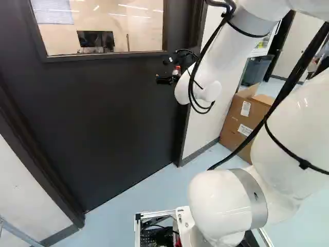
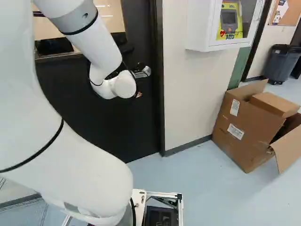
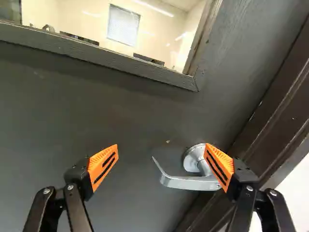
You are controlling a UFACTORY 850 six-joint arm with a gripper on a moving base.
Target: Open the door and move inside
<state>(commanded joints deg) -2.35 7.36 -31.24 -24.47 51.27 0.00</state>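
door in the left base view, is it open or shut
Shut: the door sits flush in its dark frame along both sides.

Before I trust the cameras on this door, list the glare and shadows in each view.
Left base view: pale light streaks cross the window, while the door looks dark and even; right base view: a soft shadow on the floor under the cardboard box's open flap; wrist view: bright streaks in the window, highlights on the door handle.
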